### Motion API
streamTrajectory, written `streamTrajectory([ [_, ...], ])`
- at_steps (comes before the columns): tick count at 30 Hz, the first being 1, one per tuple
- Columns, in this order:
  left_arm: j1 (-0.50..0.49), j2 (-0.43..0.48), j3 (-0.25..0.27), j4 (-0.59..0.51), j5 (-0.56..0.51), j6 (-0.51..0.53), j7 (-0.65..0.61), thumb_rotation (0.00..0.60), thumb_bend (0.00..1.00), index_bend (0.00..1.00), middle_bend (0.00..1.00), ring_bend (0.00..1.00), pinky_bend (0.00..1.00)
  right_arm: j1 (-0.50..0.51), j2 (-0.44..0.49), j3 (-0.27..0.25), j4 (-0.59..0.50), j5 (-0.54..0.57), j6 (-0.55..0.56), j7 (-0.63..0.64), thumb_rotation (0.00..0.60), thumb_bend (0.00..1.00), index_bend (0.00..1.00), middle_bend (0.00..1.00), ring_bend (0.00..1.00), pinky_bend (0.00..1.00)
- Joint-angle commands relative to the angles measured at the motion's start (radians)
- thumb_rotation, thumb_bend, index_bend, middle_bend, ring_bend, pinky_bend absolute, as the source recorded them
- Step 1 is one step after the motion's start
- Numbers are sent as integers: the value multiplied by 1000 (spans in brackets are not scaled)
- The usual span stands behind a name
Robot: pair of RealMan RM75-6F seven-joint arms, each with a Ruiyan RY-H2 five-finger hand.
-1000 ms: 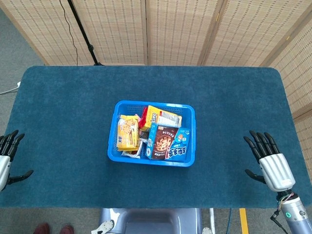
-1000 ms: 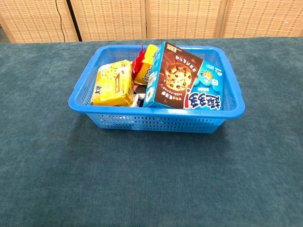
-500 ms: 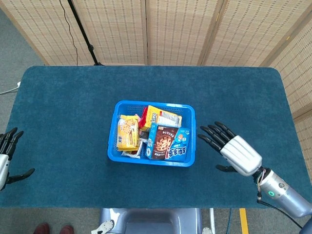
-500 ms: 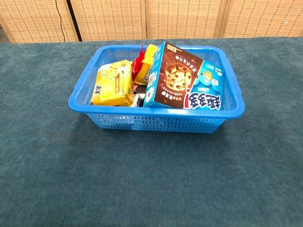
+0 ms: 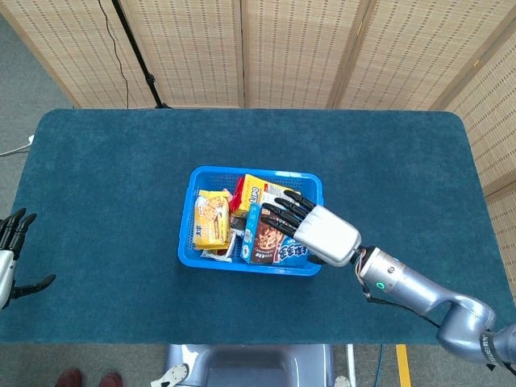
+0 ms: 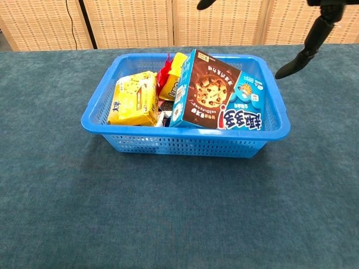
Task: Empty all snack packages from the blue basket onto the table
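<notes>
The blue basket [image 5: 185, 242] sits mid-table, packed with snack packages. In it are a yellow cookie pack [image 5: 211, 219] on the left, a yellow-orange box [image 5: 256, 192] at the back and a blue chocolate-cookie box [image 5: 262, 242] leaning at the front right. My right hand [image 5: 314, 227] hovers above the basket's right half with its fingers spread and holds nothing. The chest view shows the basket [image 6: 185, 145], the cookie box [image 6: 210, 98] and the yellow pack [image 6: 134, 98], with only dark fingers [image 6: 303, 51] of the right hand well above the rim. My left hand [image 5: 10, 260] hovers open above the table's left edge.
Dark teal cloth covers the table [image 5: 105, 177]. Wicker screens [image 5: 298, 48] stand behind its far edge, and a black stand pole [image 5: 137, 52] leans at the back left. Bare cloth surrounds the basket on every side.
My right arm has swung in from the table's right edge to hover over the basket's right side. The left hand and the packages have stayed put.
</notes>
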Motion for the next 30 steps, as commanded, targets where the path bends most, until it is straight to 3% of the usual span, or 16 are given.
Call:
streamTrajectory([
  [1, -1, -1, -4, -2, -9, -2, 3, 600, 0, 0, 0, 0, 0, 82, -20, 37, -33, 99, -137, -126, 600, 0, 4, 0, 0, 9],
  [6, -4, -1, -8, -3, -23, -11, 4, 600, 0, 0, 0, 0, 0, 158, -45, 59, -28, 269, -281, -359, 600, 0, 1, 0, 0, 0],
  [14, -6, 2, -13, -2, -32, -18, -7, 600, 0, 0, 0, 0, 0, 236, -87, 24, -41, 543, -292, -673, 600, 0, 8, 0, 0, 0],
  [18, -6, 8, -15, 1, -41, -23, -26, 600, 0, 0, 0, 0, 0, 303, -116, -31, -64, 714, -235, -863, 600, 0, 14, 0, 0, 0],
  [23, -4, 18, -17, 9, -47, -29, -57, 600, 0, 0, 0, 0, 0, 468, -226, -140, -148, 1048, -37, -1218, 600, 0, 27, 0, 0, 0],
  [30, -2, 25, -21, 16, -58, -36, -87, 600, 0, 0, 0, 0, 0, 632, -336, -184, -190, 1359, 173, -1444, 600, 0, 52, 0, 0, 0],
])
